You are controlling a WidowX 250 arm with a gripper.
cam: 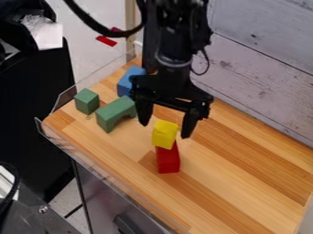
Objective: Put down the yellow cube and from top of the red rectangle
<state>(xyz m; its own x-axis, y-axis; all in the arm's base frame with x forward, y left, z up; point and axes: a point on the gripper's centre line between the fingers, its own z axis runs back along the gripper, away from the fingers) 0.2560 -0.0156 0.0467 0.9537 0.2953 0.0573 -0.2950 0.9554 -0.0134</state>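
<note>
Worktop [245,167]: far edge met plank wall [260,68].
Yellow cube [164,134]: sat on red rectangle [168,160], awaiting removal.
Gripper [165,130]: spread wide, seemingly empty; next had to close, lift clear.

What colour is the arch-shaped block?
It is a green arch-shaped block, shown best in the camera view.

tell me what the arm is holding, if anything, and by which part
Nothing is held: the end effector is open, its fingers wider apart than the yellow cube, which sits on the red block
</note>
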